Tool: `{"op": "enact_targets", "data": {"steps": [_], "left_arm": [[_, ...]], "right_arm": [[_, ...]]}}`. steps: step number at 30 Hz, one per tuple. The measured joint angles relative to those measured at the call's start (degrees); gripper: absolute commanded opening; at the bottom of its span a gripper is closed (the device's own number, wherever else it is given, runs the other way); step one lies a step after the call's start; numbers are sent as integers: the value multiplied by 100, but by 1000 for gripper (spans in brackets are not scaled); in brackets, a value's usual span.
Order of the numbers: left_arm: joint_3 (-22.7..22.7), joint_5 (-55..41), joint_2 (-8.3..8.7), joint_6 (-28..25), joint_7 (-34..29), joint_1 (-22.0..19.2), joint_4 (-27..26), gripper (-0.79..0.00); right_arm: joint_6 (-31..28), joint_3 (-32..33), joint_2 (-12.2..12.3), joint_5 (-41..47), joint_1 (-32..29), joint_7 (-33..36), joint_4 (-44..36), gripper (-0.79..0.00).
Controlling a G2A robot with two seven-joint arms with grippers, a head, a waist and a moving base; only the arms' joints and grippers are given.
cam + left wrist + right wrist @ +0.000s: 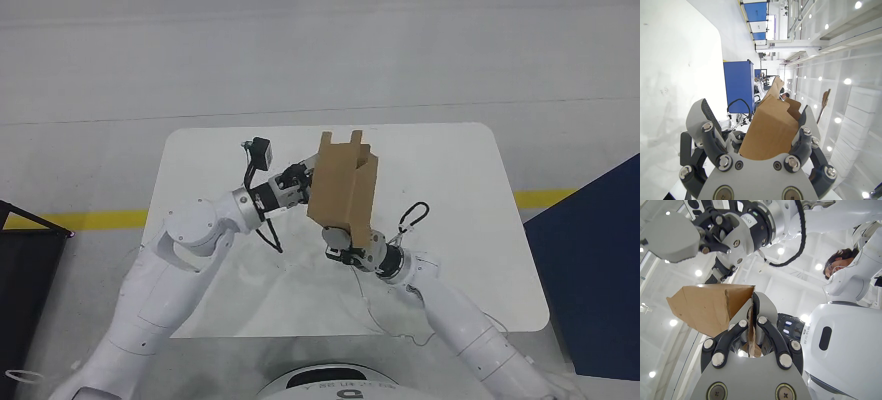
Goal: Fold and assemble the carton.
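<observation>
The right gripper clamps an edge flap of the brown cardboard carton, holding it aloft over the white table. The left gripper straddles the carton's side with its fingers spread, one pad clear of it.

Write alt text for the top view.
A brown carton, partly folded, is held up over a white table: the right gripper pinches its near end, and the open left gripper straddles its side.

You hold the grey left gripper with its fingers spread wide. The grey right gripper pinches an edge of the brown cardboard carton.
</observation>
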Motion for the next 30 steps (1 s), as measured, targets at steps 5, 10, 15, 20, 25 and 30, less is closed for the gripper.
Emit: {"op": "enact_targets", "data": {"steps": [5,10,15,20,25,30], "left_arm": [[-26,-228,-25,-26,31,-31,194,0],[-206,-289,4,30,-2,117,435,0],[-55,-163,-14,273,-105,-29,525,0],[454,417,-76,709,-237,-482,640,0],[952,746,-161,923,-420,-843,787,0],[1182,818,-226,747,-521,-1038,798,0]], "right_arm": [[-109,134,15,-91,-97,347,-81,-785],[-143,315,61,-257,-277,636,-277,-785],[-47,317,91,-565,-377,492,-495,-785],[-41,213,89,-839,-399,230,-661,-785],[-56,214,93,-854,-474,231,-681,-785],[-66,270,108,-794,-582,240,-612,-785]]}}
